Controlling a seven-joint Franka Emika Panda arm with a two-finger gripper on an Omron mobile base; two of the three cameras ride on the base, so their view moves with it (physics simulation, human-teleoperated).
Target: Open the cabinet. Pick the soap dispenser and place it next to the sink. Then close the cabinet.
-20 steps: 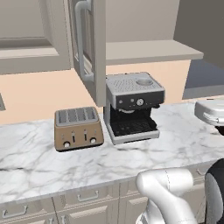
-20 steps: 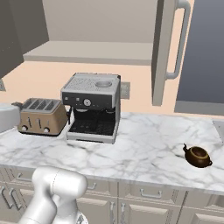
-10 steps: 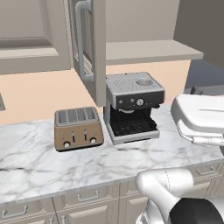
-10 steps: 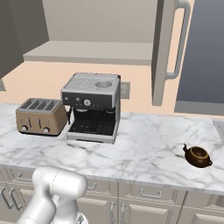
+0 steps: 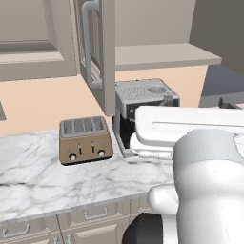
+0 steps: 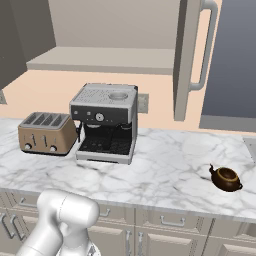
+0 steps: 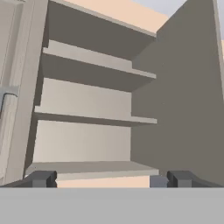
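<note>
**Cabinet open, tool spread before its shelves**

White marble covers the surface (image 6: pixel 165 165) that runs across both base views, with greige drawers below it. On that surface, in the right base view, a copper toaster (image 6: pixel 46 133) sits at about 9 o'clock, a steel coffee machine (image 6: pixel 105 122) stands just beside it toward the centre, and a small brown teapot (image 6: pixel 226 178) rests well apart at 4 o'clock.

Above them the cabinet (image 6: pixel 100 57) stands open. One of its doors (image 6: pixel 186 60) swings out at 1 o'clock in the right base view, its long silver bar handle (image 6: pixel 205 47) facing away from the opening. In the left base view the other door (image 5: pixel 97 52) hangs edge-on at 12 o'clock, just to the left of the coffee machine.

In my hand view I look into the cabinet interior (image 7: pixel 92 105): three pale shelves stacked one over another, with the dark side wall at 3 o'clock. My tool (image 7: pixel 111 179) has its two dark fingertips (image 7: pixel 41 178) set wide apart at 6 o'clock, gripping nothing. I cannot make out the soap dispenser on the shelves I see.
</note>
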